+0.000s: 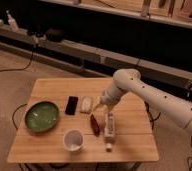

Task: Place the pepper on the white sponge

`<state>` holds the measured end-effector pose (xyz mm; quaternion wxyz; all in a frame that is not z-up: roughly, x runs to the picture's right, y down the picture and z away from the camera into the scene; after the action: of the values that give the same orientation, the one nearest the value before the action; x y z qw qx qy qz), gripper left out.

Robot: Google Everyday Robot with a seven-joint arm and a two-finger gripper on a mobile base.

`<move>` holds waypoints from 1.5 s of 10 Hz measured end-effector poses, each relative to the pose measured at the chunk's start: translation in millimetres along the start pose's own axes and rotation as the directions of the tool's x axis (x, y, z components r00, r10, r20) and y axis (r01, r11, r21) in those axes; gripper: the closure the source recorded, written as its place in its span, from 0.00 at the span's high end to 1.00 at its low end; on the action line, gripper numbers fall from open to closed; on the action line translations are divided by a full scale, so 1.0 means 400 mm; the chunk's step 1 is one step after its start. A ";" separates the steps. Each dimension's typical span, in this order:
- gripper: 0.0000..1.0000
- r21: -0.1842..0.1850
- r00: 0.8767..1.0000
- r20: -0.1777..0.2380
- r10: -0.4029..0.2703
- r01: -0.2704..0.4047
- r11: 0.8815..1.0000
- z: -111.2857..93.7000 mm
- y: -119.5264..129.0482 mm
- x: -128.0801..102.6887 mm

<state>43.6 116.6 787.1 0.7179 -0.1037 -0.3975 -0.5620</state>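
**Pepper on the table, gripper low beside the sponge**

Six things rest on the wooden table [135, 141], one of each kind: one pepper [95, 123], one white sponge [86, 104], one black phone [71, 105], one green bowl [41, 116], one white cup [73, 140] and one white bottle [109, 128]. One arm [154, 95] reaches in from the right, ending in one gripper [100, 104].

The pepper is small, slender and dark red-brown, tapered towards its ends and much shorter than the bottle. It lies flat on the table near the middle, its length running roughly front to back. It sits just below the sponge and apart from it, with the bottle lying on its side just to the right. The cup stands to its lower left.

The sponge is a small off-white block with soft edges, about the size of the phone, which lies just to its left. The bowl sits further left, near the table's edge.

The gripper hangs low over the table just beside the sponge's right edge, above the pepper's far end. Nothing can be seen in its grasp, and it is partly open; whether it touches the sponge is unclear. The white arm bends at the elbow above the table's right half.
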 end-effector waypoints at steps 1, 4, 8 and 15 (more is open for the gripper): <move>0.49 -0.001 1.000 0.000 -0.001 0.001 1.000 0.001 -0.001 0.000; 0.49 0.002 1.000 0.010 0.001 -0.001 1.000 0.011 0.002 -0.005; 0.49 -0.011 0.992 0.125 -0.010 0.012 1.000 0.135 0.042 -0.067; 0.49 -0.084 0.984 0.174 -0.035 0.050 0.995 0.223 0.063 -0.052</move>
<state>24.5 193.7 839.5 0.6635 -0.1749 -0.4353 -0.5829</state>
